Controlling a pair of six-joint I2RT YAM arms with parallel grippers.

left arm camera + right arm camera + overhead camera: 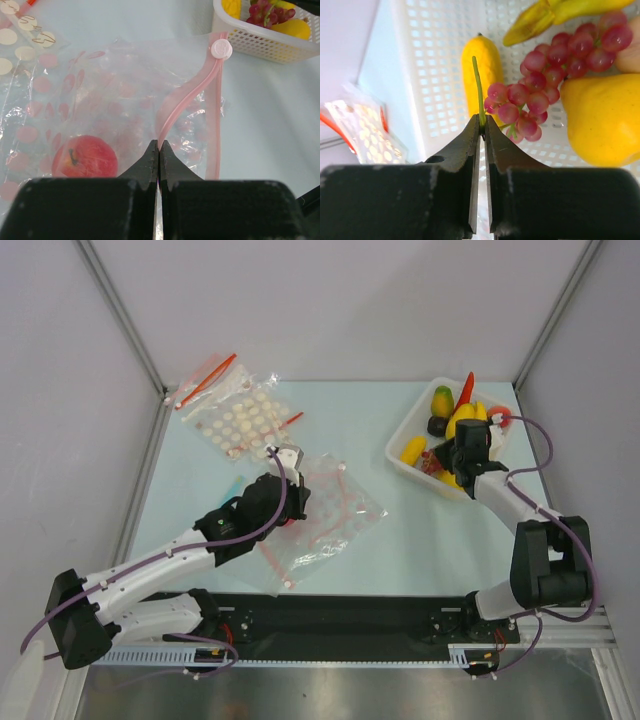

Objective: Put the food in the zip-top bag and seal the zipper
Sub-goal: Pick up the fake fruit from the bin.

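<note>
The zip-top bag (335, 510) (125, 90) lies crinkled on the table, left of centre. My left gripper (292, 492) (158, 145) is shut on the upper lip of its mouth, pinching the pink zipper (187, 90); the strip's round slider (221, 49) sits at the far end. A red apple (85, 156) shows through the plastic. The rest of the food lies in a white basket (412, 416) (435, 60). There my right gripper (470, 447) (481, 120) is shut on the green stem (477, 85) of the grapes (555, 65).
A yellow fruit (605, 120), a yellow oblong one (480, 60) and a banana (540, 20) crowd round the grapes; a red chili (465, 388) leans at the basket's far end. A white-dotted bag (240, 420) with a red strip (205, 382) lies far left.
</note>
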